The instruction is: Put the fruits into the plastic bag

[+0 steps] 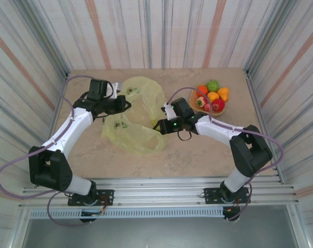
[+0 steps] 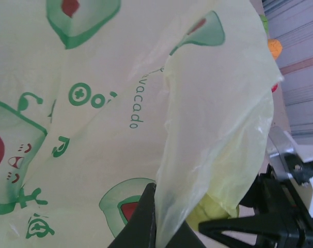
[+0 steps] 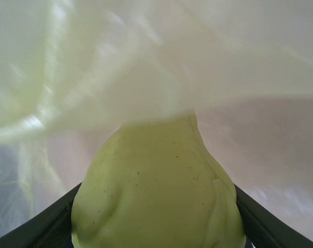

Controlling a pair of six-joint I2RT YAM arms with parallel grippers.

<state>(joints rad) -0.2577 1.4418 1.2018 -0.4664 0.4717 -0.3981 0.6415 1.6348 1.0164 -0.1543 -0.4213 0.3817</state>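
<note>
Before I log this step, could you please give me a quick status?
Left gripper shut on bag edge. Right gripper holds green fruit at bag. Other fruits in tray. Bag film drapes over held fruit.

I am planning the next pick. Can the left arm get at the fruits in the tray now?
Probably not. The left gripper is shut on the bag edge, and the bag and the right arm, holding a pear, lie between it and the fruits.

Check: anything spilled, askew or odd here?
Nothing stands out. The left fingers pinch an edge of the plastic bag, the right fingers hold a pale green pear against it, and the other fruits sit in the woven tray.
</note>
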